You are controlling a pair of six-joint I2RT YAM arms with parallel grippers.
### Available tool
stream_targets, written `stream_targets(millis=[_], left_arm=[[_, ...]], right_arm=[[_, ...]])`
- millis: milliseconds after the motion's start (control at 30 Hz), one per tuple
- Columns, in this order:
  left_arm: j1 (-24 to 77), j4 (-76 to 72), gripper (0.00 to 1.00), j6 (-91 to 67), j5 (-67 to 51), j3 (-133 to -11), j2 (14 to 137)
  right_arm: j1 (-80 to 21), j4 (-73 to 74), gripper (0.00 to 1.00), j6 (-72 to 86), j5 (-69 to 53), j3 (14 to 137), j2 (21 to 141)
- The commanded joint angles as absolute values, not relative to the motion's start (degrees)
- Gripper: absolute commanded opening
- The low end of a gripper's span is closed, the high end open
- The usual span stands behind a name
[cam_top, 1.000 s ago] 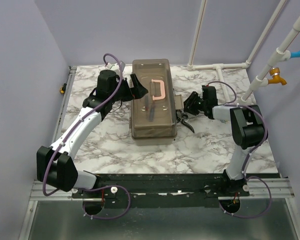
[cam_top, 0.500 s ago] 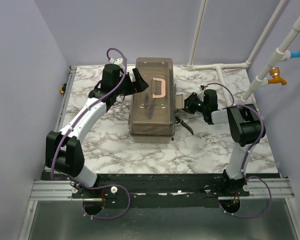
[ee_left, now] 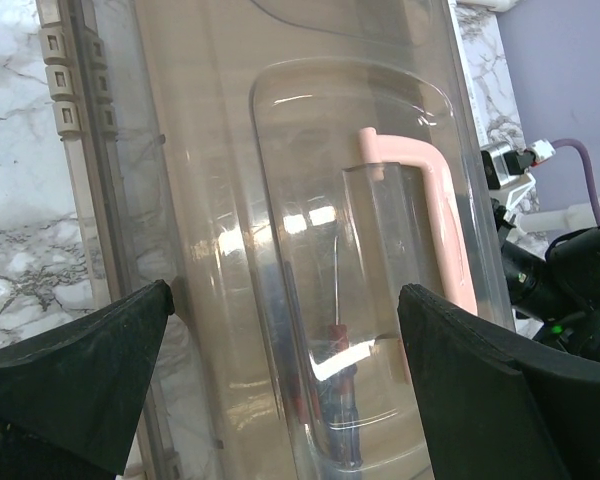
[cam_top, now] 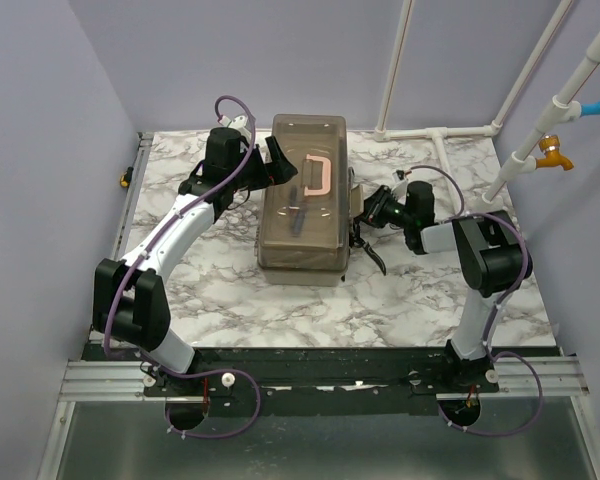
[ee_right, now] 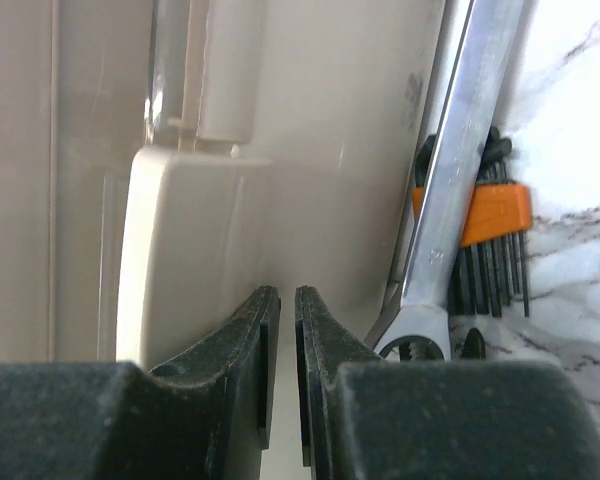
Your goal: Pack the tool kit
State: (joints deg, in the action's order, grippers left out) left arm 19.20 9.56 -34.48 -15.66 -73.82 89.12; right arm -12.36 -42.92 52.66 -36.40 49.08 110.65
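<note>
The translucent brown tool box (cam_top: 302,240) lies closed mid-table, its pink handle (cam_top: 318,176) on the lid. My left gripper (cam_top: 278,165) is open over the lid's far left edge; in the left wrist view (ee_left: 280,330) its jaws straddle the lid, with the handle (ee_left: 430,220) and a screwdriver (ee_left: 345,400) inside the box between them. My right gripper (cam_top: 364,213) is shut and empty; in the right wrist view (ee_right: 282,300) its tips press the beige latch (ee_right: 180,250) on the box's right side. A silver wrench (ee_right: 450,190) and an orange hex key set (ee_right: 492,215) lie beside the box.
Dark tools (cam_top: 372,252) lie on the marble table (cam_top: 230,280) just right of the box, under my right wrist. White pipes (cam_top: 435,132) run along the back right. Purple walls close in the left and back.
My left arm swung toward the back and its gripper settled over the lid. The box shifted slightly. My right gripper moved left up to the latch.
</note>
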Motion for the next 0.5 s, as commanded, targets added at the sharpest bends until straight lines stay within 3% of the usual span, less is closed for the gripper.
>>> stream_targets(millis=[0, 467], left_arm=[[21.66, 11.43, 0.98, -35.86, -23.73, -74.29, 91.4], [21.68, 13.06, 0.98, -34.32, -23.55, -73.92, 90.69]], right_arm=[[-14.26, -52.47, 0.21, 56.62, -43.6, 47.05, 105.43], [-14.33, -53.13, 0.21, 56.23, -42.91, 44.24, 97.87]])
